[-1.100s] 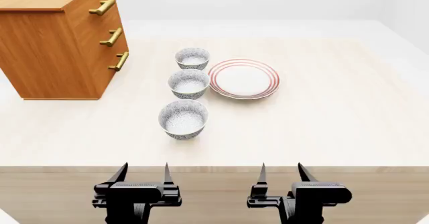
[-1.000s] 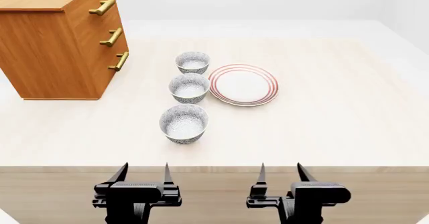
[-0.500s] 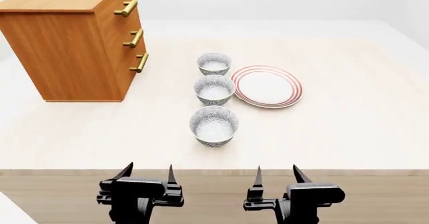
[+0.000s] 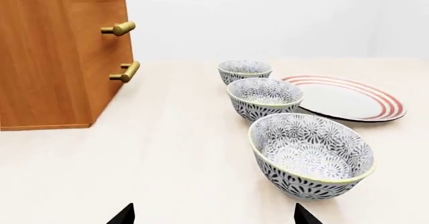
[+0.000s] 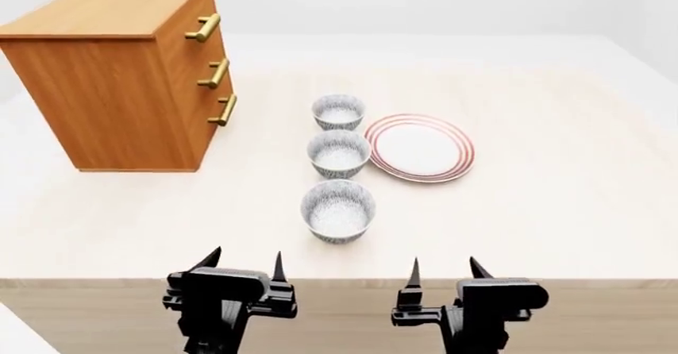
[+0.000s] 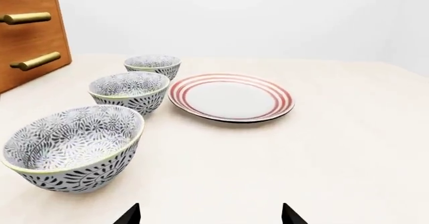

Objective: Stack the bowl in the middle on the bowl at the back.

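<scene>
Three speckled white bowls stand in a row running away from me on the pale table (image 5: 551, 211). The bowl in the middle (image 5: 338, 154) (image 4: 264, 98) (image 6: 129, 91) sits between the back bowl (image 5: 338, 112) (image 4: 244, 71) (image 6: 152, 66) and the front bowl (image 5: 337, 210) (image 4: 310, 155) (image 6: 72, 146). My left gripper (image 5: 247, 262) (image 4: 213, 216) hangs open before the table's front edge, left of the row. Open too, my right gripper (image 5: 443, 268) (image 6: 211, 215) hangs before that edge, to the right. Neither holds anything.
A flat red-ringed plate (image 5: 420, 148) (image 6: 230, 97) (image 4: 345, 97) lies just right of the middle and back bowls. A wooden drawer cabinet (image 5: 122, 76) (image 4: 57, 53) with brass handles stands at the back left.
The head view has shifted: the bowls, plate and cabinet now sit slightly lower in the frame. Both grippers sit a little higher in the frame. The bowls keep their places on the table.
</scene>
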You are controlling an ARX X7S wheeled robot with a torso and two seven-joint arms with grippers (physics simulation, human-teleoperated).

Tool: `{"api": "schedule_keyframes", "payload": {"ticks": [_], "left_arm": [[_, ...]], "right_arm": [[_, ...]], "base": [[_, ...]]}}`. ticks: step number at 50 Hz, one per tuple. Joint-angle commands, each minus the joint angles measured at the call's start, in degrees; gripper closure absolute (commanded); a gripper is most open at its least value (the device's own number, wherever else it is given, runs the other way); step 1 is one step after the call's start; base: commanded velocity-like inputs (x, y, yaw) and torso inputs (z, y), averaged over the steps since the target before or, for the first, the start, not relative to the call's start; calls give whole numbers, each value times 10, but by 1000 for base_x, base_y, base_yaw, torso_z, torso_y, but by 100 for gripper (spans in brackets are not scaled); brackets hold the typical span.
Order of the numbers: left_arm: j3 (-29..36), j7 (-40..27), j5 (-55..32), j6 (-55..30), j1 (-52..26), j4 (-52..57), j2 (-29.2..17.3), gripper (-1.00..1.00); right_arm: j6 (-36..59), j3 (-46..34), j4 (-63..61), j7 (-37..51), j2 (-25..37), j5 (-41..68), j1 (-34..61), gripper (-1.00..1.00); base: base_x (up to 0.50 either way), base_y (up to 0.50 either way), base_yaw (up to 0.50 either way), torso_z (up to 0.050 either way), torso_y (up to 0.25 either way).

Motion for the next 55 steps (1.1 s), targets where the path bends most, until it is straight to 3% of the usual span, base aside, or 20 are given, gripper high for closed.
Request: {"api": "schedule_keyframes", "payload": {"ticks": [1,18,27,55], "left_arm": [[1,-12,-17,-39,-48,21,-2,-100],[9,-40,-42,-147,-140,89,-7,-100],[15,-49,-56,-208,-165,133,-14,-100],[27,-62,-73,-216,-173,144,-23,-100]], "right_arm": [[107,-8,-44,16,16,1,26,-100],[168,-13,-142,9,42,14,55,-100],[169,-9,-188,5,56,22,50,-100],[172,-9,-203,15,68,28,47,-100]], "base": [[0,0,0,50,0],[0,0,0,50,0],[52,0,0,1,0],[482,14,0,0,0]]}}
